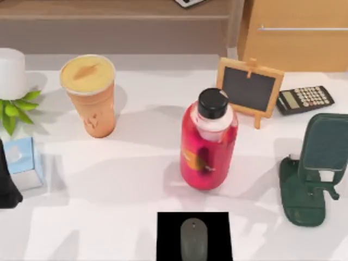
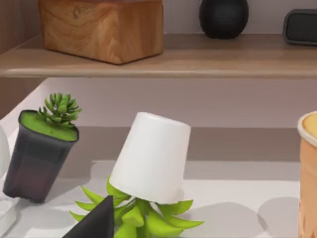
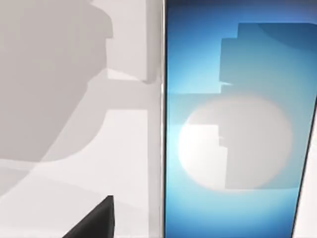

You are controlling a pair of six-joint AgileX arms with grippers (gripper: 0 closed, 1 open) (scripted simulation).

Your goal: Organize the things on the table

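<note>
The white table [image 1: 125, 179] carries an orange cup [image 1: 89, 95], a red bottle [image 1: 208, 144], a small chalkboard [image 1: 249, 88], a calculator [image 1: 304, 99], a green stand [image 1: 312, 171] and a black pad [image 1: 168, 234] under a grey mouse [image 1: 194, 239]; in the right wrist view a phone [image 3: 237, 129] lies flat just beside the right gripper's dark fingertip [image 3: 96, 220].

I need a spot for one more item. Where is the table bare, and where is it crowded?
Bare: the table front, between the blue box and the black mouse pad; also between the orange cup and the red bottle. Crowded: right side, around the chalkboard easel, calculator and green phone stand.

Grey mouse [image 1: 194, 237] on a black mat [image 1: 168, 234]; orange cup [image 1: 91, 97] upright; blue-screened smartphone [image 3: 233, 124] lies flat.
</note>
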